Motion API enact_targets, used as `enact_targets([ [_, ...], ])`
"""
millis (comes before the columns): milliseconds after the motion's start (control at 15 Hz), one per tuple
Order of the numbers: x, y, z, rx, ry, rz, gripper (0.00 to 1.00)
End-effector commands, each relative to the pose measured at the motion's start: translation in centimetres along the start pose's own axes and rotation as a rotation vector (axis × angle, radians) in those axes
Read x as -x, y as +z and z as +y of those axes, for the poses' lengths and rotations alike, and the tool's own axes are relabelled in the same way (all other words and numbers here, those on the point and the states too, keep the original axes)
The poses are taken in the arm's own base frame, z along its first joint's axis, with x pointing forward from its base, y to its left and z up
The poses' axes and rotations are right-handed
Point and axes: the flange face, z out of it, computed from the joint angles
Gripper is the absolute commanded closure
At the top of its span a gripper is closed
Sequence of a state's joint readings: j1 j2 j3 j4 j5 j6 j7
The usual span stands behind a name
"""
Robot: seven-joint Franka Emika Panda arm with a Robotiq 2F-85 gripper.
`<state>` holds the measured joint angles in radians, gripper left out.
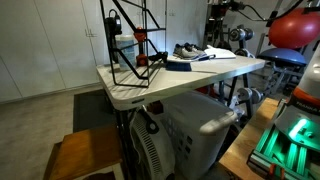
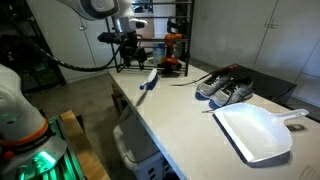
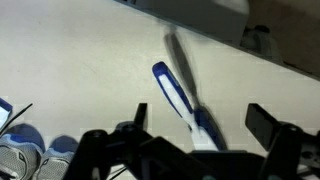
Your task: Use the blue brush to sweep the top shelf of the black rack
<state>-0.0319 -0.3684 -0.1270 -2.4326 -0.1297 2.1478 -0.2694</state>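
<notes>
The blue brush (image 3: 178, 98), dark blue with a white stripe, lies flat on the white table. It shows in both exterior views (image 1: 178, 65) (image 2: 148, 81), just in front of the black rack (image 1: 130, 40) (image 2: 165, 30). In the wrist view my gripper (image 3: 200, 125) is open and empty. It hangs above the brush, whose near end lies between the two fingers. In an exterior view my gripper (image 2: 125, 45) hovers above the table beside the rack, apart from the brush. In an exterior view the arm (image 1: 308, 88) partly hides the rack's wires.
A pair of grey-and-white shoes (image 2: 225, 90) (image 1: 188, 50) (image 3: 20, 150) lies beyond the brush. A white dustpan (image 2: 255, 130) lies near the table's end. A red-orange object (image 2: 172, 40) stands by the rack. The table edge (image 2: 130, 105) is close to the brush.
</notes>
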Motion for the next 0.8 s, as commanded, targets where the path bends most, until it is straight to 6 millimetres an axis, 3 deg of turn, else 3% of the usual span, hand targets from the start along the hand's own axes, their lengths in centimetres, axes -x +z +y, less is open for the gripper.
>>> enact_targets([
  [0,-2.3,2.7,-1.1,0.104,-0.087,-0.07,0.0],
  [467,-5.3,7.6,-3.3,0.139,-0.228,-0.045,0.0],
  [667,-6.3,8.8,-4.0,0.119,-0.287,0.049,0.0],
  [733,-5.8,7.9,-3.6,0.128,-0.245,0.017,0.0],
])
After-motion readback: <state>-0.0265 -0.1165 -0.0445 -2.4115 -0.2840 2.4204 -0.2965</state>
